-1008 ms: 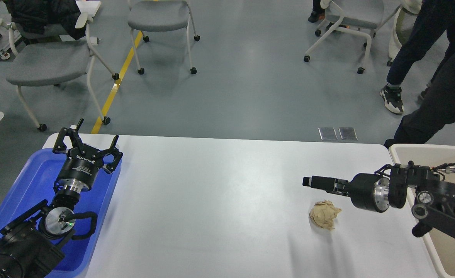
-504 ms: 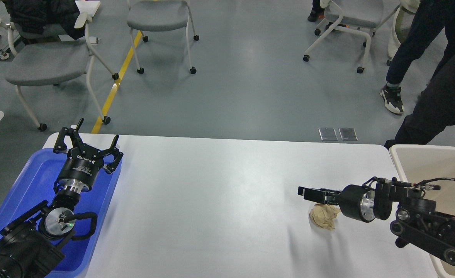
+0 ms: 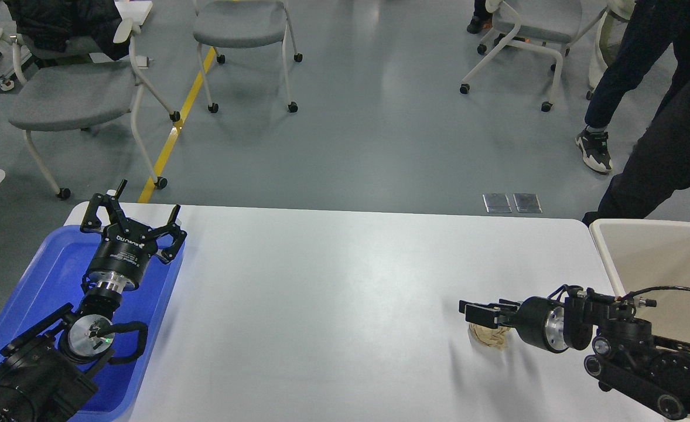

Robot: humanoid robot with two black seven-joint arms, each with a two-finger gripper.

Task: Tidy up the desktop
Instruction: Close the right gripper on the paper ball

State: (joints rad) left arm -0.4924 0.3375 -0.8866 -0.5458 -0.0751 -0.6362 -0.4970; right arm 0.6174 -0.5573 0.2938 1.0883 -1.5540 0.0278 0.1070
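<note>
The white desktop [image 3: 333,293] fills the lower middle of the head view. A crumpled beige paper ball [image 3: 489,339] lies on it at the right. My right gripper [image 3: 475,312] hangs low right over the ball, its fingers seen side-on and slightly apart, covering the ball's top; I cannot tell whether they touch it. My left gripper [image 3: 134,215] is open and empty, pointing away from me above the far right corner of the blue tray [image 3: 40,281].
A beige bin [image 3: 655,252] stands at the table's right edge, behind my right arm. Grey wheeled chairs [image 3: 69,94] and people's legs [image 3: 661,146] are on the floor beyond the table.
My right gripper has come down and slightly toward me, from above and behind the paper ball to right over it. The left arm has not moved.
</note>
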